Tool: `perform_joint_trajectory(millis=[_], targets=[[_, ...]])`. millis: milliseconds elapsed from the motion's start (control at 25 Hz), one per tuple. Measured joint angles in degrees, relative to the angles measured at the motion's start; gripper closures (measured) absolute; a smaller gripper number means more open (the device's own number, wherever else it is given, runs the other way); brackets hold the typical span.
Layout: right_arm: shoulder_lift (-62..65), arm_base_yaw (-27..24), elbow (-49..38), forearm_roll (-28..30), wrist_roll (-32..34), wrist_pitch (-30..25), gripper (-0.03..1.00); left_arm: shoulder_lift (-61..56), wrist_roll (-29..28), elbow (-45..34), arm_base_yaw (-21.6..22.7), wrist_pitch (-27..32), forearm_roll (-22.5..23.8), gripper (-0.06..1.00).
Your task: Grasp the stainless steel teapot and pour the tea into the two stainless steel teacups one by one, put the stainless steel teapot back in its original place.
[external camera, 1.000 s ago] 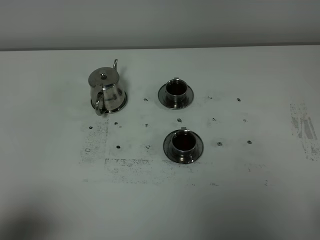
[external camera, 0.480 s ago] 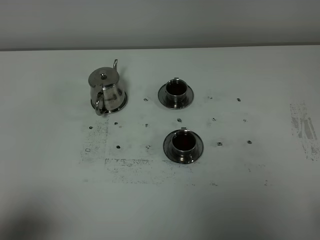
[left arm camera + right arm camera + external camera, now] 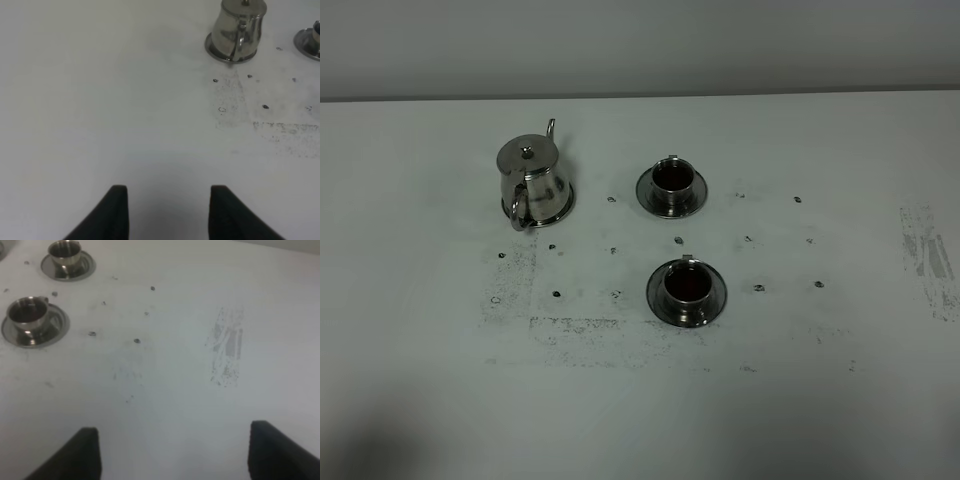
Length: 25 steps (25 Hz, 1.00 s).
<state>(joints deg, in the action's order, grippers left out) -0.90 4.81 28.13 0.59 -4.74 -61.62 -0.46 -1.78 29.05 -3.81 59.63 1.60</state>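
Observation:
The stainless steel teapot [image 3: 533, 182] stands upright on its round steel saucer [image 3: 563, 208] at the table's back left, handle toward the front, spout toward the back. It also shows in the left wrist view [image 3: 237, 29]. Two steel teacups on saucers stand right of it: the far cup [image 3: 671, 187] and the near cup [image 3: 686, 291]. Both show in the right wrist view, far cup [image 3: 66, 255] and near cup [image 3: 28, 316]. My left gripper [image 3: 168, 210] is open and empty, well short of the teapot. My right gripper [image 3: 172, 452] is open and empty, away from the cups. Neither arm shows in the high view.
The white table [image 3: 800, 400] has dark scuff marks and small specks between the teapot and cups, and a scratched patch [image 3: 926, 258] at the right. A grey wall runs along the far edge.

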Motion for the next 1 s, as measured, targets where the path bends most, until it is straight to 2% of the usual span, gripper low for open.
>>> perform_joint_trajectory(millis=[1000], targets=[[0.0,0.0,0.0,0.0,0.0,0.0,0.38,0.0,0.05,0.0,0.0,0.0,0.0,0.58]])
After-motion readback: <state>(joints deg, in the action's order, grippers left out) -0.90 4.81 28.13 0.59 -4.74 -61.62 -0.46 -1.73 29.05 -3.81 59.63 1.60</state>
